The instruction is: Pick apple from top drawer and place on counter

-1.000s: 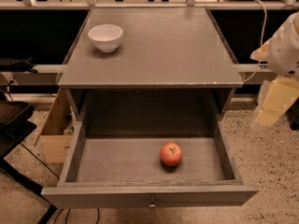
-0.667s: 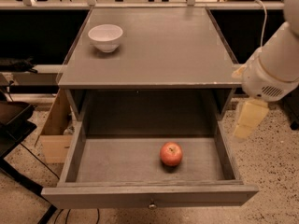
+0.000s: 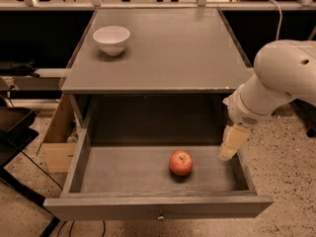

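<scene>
The small red-orange apple (image 3: 181, 162) lies on the floor of the top drawer (image 3: 123, 205), a little right of centre. The drawer is pulled fully out, with its round knob at the front centre. The grey counter (image 3: 168, 53) spans the cabinet top above it. My gripper (image 3: 233, 143) hangs from the white arm over the drawer's right side wall. It is to the right of the apple, slightly higher, and apart from it.
A white bowl (image 3: 111, 39) stands at the counter's back left. The white arm (image 3: 281, 78) fills the space right of the cabinet. A wooden box (image 3: 59, 137) and dark equipment (image 3: 12, 127) sit on the floor to the left. A cable (image 3: 277, 14) hangs at the back right.
The arm has swung left and down from the right edge of view. The gripper now hangs over the drawer's right side. The apple and the bowl have not moved.
</scene>
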Motion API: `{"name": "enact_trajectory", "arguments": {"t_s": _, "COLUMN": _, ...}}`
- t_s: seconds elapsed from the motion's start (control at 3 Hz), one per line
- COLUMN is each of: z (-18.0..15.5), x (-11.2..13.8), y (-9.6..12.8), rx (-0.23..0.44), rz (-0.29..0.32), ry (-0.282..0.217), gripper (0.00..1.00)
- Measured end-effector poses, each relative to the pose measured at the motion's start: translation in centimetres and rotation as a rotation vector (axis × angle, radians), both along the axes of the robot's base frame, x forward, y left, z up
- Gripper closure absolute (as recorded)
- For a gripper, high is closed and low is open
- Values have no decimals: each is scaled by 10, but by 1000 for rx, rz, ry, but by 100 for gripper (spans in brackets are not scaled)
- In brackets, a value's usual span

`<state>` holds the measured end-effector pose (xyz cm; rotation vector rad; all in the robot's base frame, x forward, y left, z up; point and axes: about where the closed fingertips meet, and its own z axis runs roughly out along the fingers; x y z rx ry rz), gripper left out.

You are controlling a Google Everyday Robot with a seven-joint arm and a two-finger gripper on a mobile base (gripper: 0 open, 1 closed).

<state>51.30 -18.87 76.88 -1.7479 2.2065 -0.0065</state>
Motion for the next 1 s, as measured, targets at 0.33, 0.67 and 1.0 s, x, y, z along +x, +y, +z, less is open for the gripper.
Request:
{"name": "enact_trajectory", "arguments": {"t_s": 0.33, "z": -26, "x": 1, "y": 6, "rx": 24, "rz": 5, "ry": 33, "gripper": 0}}
{"name": "enact_trajectory", "arguments": {"t_s": 0.67, "z": -49, "x": 3, "y": 11, "rx": 41, "rz": 18, "ry": 51, "gripper": 0}}
{"name": "enact_trajectory", "arguments": {"t_s": 1.0, "z": -70, "x": 1, "y": 16, "rx": 59, "rz": 22, "ry": 64, "gripper": 0}}
